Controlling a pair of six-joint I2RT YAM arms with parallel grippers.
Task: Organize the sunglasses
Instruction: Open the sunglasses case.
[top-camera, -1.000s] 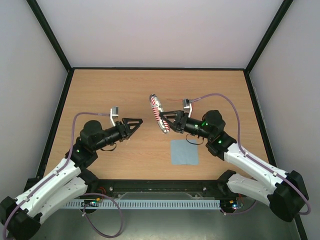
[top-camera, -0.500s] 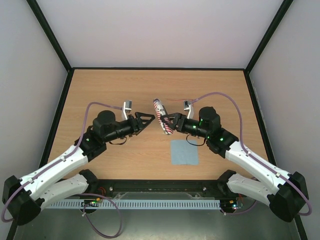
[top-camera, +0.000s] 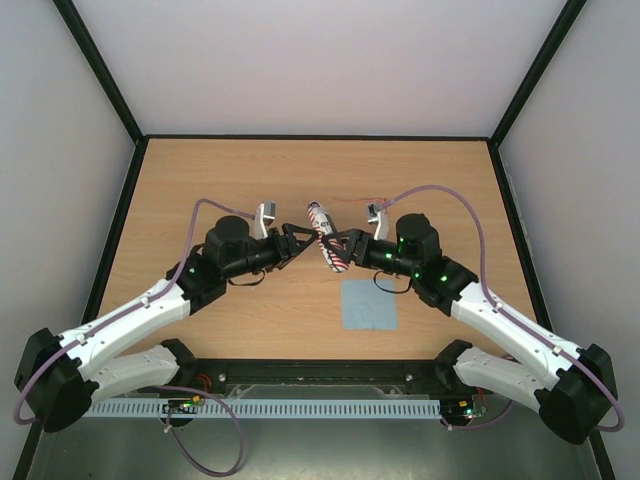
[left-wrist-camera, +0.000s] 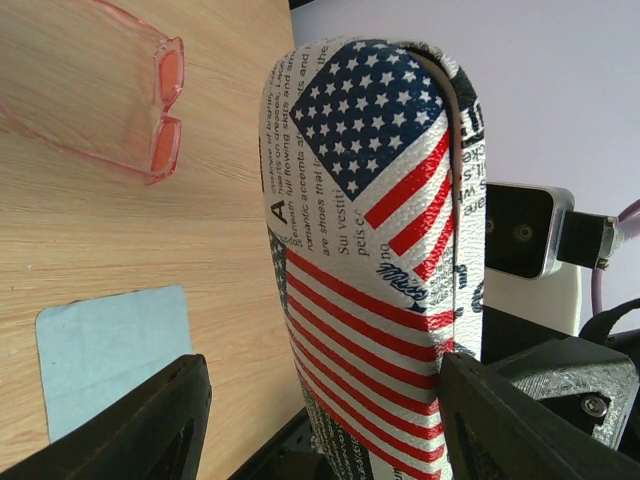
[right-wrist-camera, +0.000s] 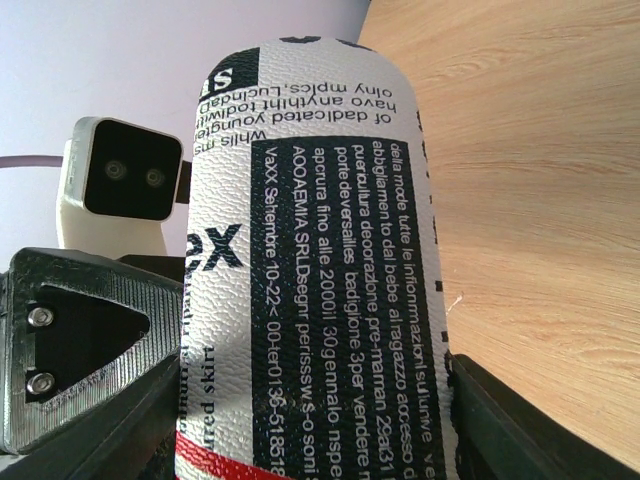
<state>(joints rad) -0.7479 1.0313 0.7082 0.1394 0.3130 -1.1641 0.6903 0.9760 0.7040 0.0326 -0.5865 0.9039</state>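
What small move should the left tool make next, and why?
Probably close the left tool on the flag-patterned case. Its fingers stand open on either side of it, the right tool holds it up, and the sunglasses lie outside it on the table.

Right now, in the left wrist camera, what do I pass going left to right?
Translucent pinkish-red plastic-framed sunglasses, flag-patterned oblong case, white wrist camera block. Light blue square cloth omitted: it shares the sunglasses' span.

The case (left-wrist-camera: 370, 250) shows flag stripes and newsprint; sunglasses (left-wrist-camera: 165, 140) seem pinkish-red; cloth (left-wrist-camera: 110, 350) blue.
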